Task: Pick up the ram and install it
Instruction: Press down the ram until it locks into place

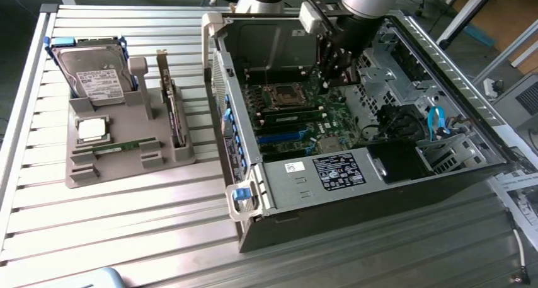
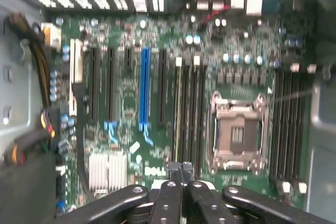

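Tool (image 2: 181,182) was what we looked at first: in the wrist view its two dark fingers (image 2: 167,198) met at the lower middle of the frame, closed together with nothing between them. In the exterior view the arm (image 1: 357,23) reached down into the open computer case (image 1: 252,193) at the upper middle, above the motherboard (image 1: 290,121) and its bare processor socket (image 2: 237,132). The ram (image 1: 113,147) lay well apart from it, at the lower left of the exterior view, flat in a slot of the grey holder (image 1: 126,168) on the worktop (image 1: 126,237), below the processor chip (image 1: 91,129). We judged the stick light, stiff and thin, but fragile. It would best be taken by its long edges, near the middle, clear of the contacts. One of the black memory slots (image 2: 189,108) beside the socket already held a green stick.
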### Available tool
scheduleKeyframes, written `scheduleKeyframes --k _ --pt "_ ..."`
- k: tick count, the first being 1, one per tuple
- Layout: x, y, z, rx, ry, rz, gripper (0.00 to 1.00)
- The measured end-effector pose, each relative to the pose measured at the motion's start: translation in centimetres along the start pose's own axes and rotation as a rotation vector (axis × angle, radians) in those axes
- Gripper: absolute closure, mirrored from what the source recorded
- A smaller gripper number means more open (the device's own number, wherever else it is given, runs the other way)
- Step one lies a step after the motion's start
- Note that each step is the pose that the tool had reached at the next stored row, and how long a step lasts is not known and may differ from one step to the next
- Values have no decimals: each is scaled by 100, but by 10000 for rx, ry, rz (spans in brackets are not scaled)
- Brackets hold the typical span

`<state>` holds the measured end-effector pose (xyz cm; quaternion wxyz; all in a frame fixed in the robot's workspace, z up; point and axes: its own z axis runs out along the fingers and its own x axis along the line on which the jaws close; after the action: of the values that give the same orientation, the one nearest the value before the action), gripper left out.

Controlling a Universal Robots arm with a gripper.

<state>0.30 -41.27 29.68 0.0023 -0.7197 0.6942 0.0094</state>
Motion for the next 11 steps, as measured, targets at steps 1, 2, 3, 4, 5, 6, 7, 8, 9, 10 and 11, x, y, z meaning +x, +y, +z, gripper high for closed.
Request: scheduleKeyframes --k 1,2,3,4,5,6,7,8,9,10,11 --pt "1 -41 -2 -1 -5 0 89" --pt "3 -86 -2 -1 -20 -1 89" --pt "5 -136 -2 2 -45 0 89" --pt "7 -180 -2 2 -59 -1 89" --pt "8 -226 -2 2 -80 -1 89" --pt "10 -272 -3 4 -102 -2 89" --pt "12 -320 -4 4 -120 -1 89" --pt "13 -359 -4 5 -134 -2 89" --pt "14 -398 -5 5 -146 -2 89" --pt "15 -425 -6 5 -158 -2 89" --pt "15 -435 -7 5 -162 -3 89"
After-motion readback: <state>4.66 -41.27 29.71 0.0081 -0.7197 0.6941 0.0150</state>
